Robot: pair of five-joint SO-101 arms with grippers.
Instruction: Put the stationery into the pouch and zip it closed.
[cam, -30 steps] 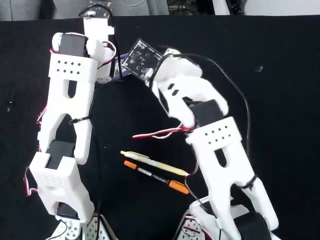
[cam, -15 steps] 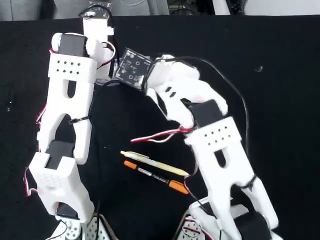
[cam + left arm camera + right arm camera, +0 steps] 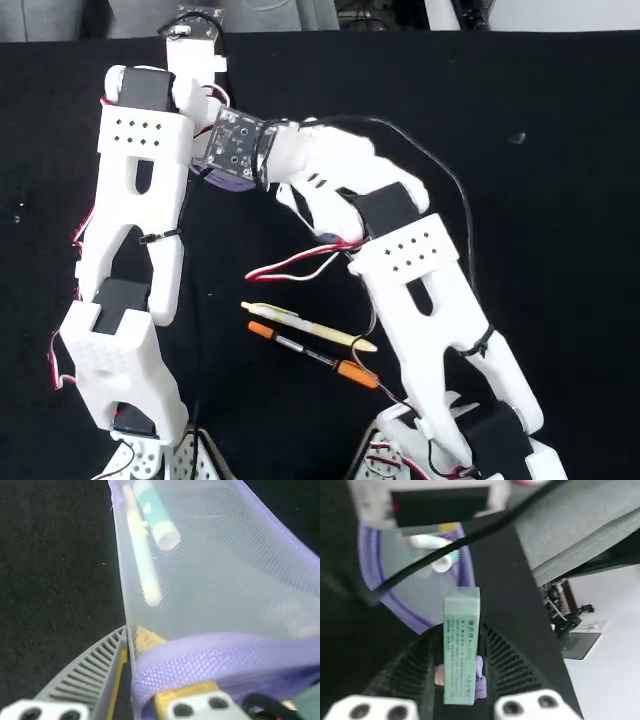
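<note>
On the left, the left gripper (image 3: 135, 642) is clamped on the edge of the pouch (image 3: 210, 580), right by the purple zip band. It holds the bag steady toward the far side of the black table (image 3: 560, 200). Through the mesh I can see 2 pieces already inside, lying roughly side by side: a slim white stick (image 3: 142, 555) and a stubby teal-and-white tube (image 3: 157, 515).

Just right of the pouch, the right arm leans across toward it. The right gripper (image 3: 461, 630) is pinched on a pale green eraser (image 3: 461, 650), a flat block gripped across its narrow width. The eraser's long axis runs straight out along the fingers, so it sits end-on to the bag.

The pouch's purple-rimmed mouth lies just beyond the eraser's far end and a little off its line. I'd say the eraser has to go in lengthwise, after a small turn to square it with the opening. A black cable (image 3: 450, 550) crosses the right wrist view between eraser and mouth. From here I can't tell how near it is, but it could snag.

Further right and nearer the arm bases, 2 pens lie on the table, well apart from the pouch. A yellow pen (image 3: 305, 325) and an orange pen (image 3: 310, 353) lie almost parallel and just beside each other. Their right ends are close to the right arm, so it looks the better placed arm to fetch them. The zip is not yet closed.
</note>
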